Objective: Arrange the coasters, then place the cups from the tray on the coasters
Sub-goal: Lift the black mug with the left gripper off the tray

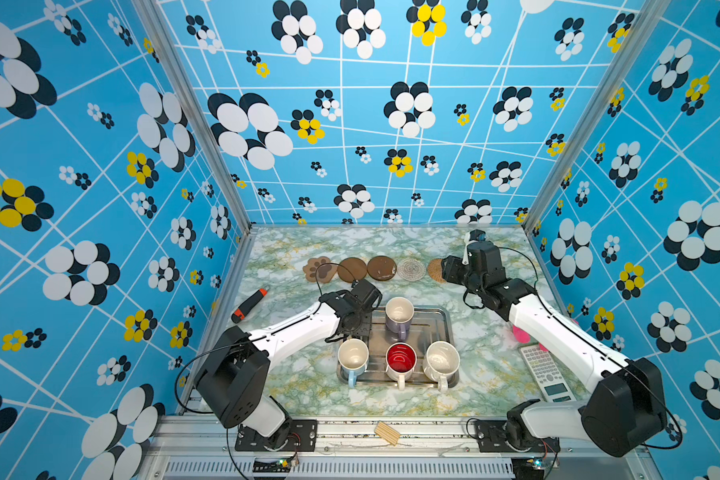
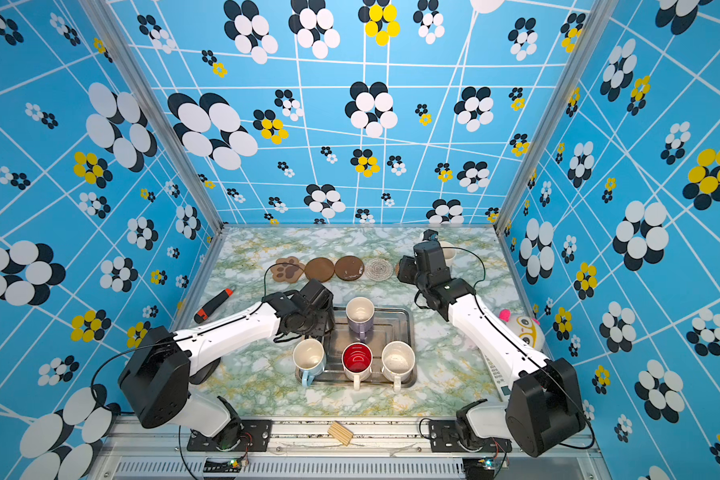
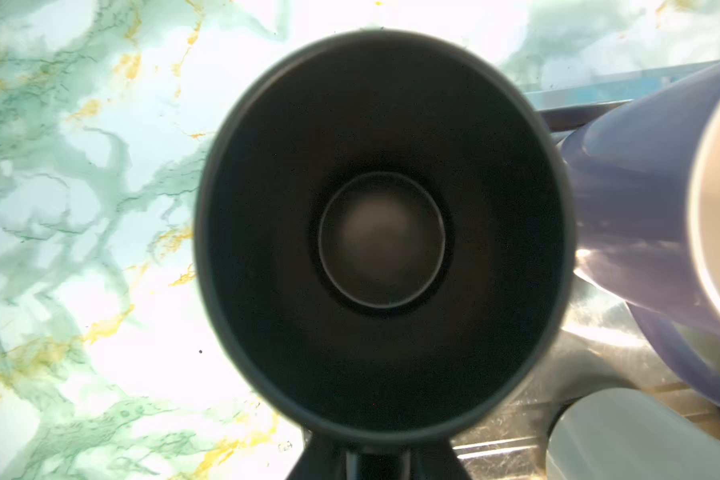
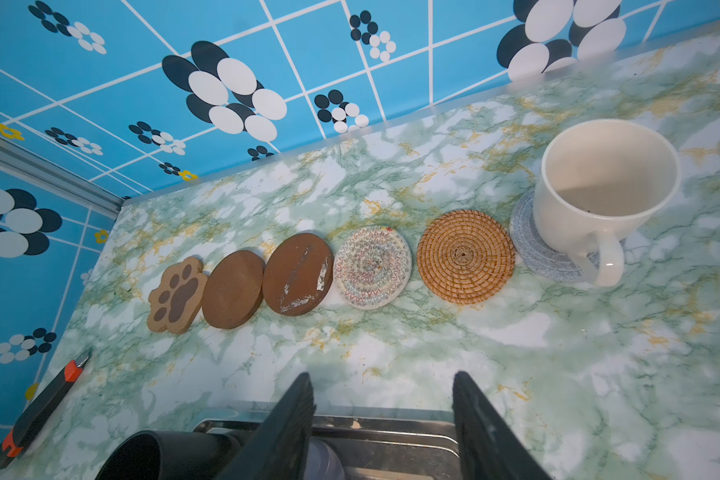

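Observation:
My left gripper (image 3: pixel 377 455) is shut on the handle of the black cup (image 3: pixel 383 241) at the far left corner of the tray (image 1: pixel 447 320). On the tray stand the lavender cup (image 1: pixel 399 318), light blue cup (image 1: pixel 353 357), red-inside cup (image 1: pixel 400 359) and speckled white cup (image 1: pixel 441 361). The coasters lie in a row behind it: paw (image 1: pixel 319 269), two dark-brown discs (image 1: pixel 352 269) (image 1: pixel 381 268), lacy disc (image 1: pixel 411 269) and rattan disc (image 4: pixel 465 255). The cream cup (image 4: pixel 603 187) sits on the grey spiral coaster (image 4: pixel 528 249). My right gripper (image 4: pixel 385 401) hangs open and empty above the table, in front of the rattan disc.
An orange-and-black box cutter (image 1: pixel 248 306) lies left of the tray. A calculator (image 1: pixel 545 370) and a pink-and-white toy (image 2: pixel 524 330) sit along the right edge under the right arm. A small wooden piece (image 1: pixel 386 432) rests on the front rail.

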You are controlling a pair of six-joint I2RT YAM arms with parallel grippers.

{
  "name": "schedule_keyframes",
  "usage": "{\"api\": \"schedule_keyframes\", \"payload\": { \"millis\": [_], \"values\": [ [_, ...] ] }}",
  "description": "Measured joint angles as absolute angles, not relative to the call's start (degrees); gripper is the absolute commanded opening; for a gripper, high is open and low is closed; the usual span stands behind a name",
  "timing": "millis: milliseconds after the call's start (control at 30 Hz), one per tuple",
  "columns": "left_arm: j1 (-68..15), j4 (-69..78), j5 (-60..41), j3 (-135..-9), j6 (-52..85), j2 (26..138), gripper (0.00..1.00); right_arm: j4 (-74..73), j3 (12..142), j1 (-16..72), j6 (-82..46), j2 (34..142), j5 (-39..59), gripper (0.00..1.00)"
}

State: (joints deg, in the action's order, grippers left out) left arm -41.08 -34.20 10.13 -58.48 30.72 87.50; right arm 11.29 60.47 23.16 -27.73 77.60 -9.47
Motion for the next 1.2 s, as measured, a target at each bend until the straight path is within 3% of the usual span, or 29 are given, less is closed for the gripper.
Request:
{"api": "schedule_keyframes", "payload": {
  "millis": [1200],
  "values": [
    [-41.4, -32.5, 14.5, -57.4, 30.7, 79.9, 0.0, 11.4, 60.8, 23.2, -28.6, 78.3, -6.0, 0.55]
  ]
}}
